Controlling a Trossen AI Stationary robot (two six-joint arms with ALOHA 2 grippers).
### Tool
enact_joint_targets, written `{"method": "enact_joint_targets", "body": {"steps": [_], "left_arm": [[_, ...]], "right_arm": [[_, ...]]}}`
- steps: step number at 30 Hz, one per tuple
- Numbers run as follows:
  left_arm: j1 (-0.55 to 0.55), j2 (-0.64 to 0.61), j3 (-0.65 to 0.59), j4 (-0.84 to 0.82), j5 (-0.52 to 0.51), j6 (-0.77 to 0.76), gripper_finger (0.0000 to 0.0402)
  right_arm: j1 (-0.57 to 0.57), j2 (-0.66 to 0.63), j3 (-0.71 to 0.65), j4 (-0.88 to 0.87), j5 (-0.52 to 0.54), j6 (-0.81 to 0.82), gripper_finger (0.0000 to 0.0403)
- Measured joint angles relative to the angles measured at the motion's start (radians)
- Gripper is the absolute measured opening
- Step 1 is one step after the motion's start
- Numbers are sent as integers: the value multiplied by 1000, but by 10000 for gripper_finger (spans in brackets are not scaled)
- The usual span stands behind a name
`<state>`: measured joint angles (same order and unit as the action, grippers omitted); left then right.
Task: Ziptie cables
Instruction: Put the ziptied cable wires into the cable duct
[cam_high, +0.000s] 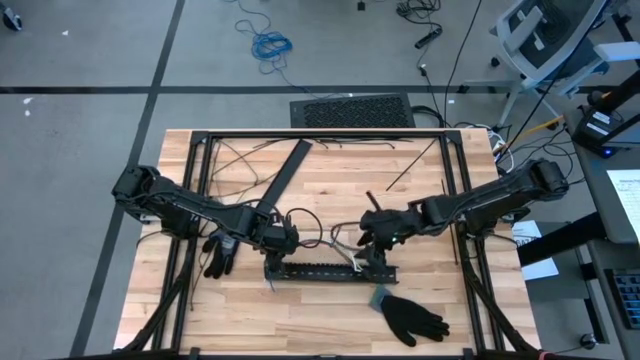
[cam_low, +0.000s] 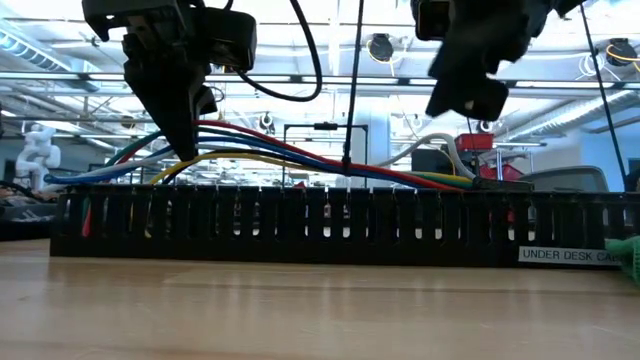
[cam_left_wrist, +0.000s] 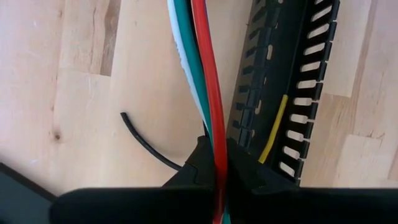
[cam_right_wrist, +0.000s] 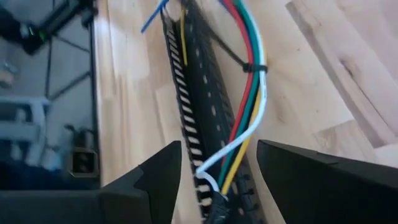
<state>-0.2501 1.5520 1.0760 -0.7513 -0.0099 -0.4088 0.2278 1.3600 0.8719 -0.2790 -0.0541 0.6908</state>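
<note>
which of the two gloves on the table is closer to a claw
The black glove beside the left claw, at the left end of the black slotted strip. The other glove lies apart, near the front edge, below the right claw.

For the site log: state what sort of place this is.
Probably a robotics lab or workshop: a pale wooden bench in a black metal frame, a grey tiled floor strewn with a coiled blue cord, and a white humanoid figure under ceiling strip lights.

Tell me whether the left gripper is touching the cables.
Touching. In the left wrist view the left gripper is shut on the cables, the red one pinched between its fingertips.
</note>
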Motion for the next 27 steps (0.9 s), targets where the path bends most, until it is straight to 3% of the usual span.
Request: {"method": "enact_joint_targets", "body": {"steps": [21,27], "left_arm": [[2,0,0,0,-15,-1,15],[2,0,0,-1,-16,-3,15]], "right_arm": [[7,309,0,226,0,76,196],[7,295,0,223,1,76,133]]}}
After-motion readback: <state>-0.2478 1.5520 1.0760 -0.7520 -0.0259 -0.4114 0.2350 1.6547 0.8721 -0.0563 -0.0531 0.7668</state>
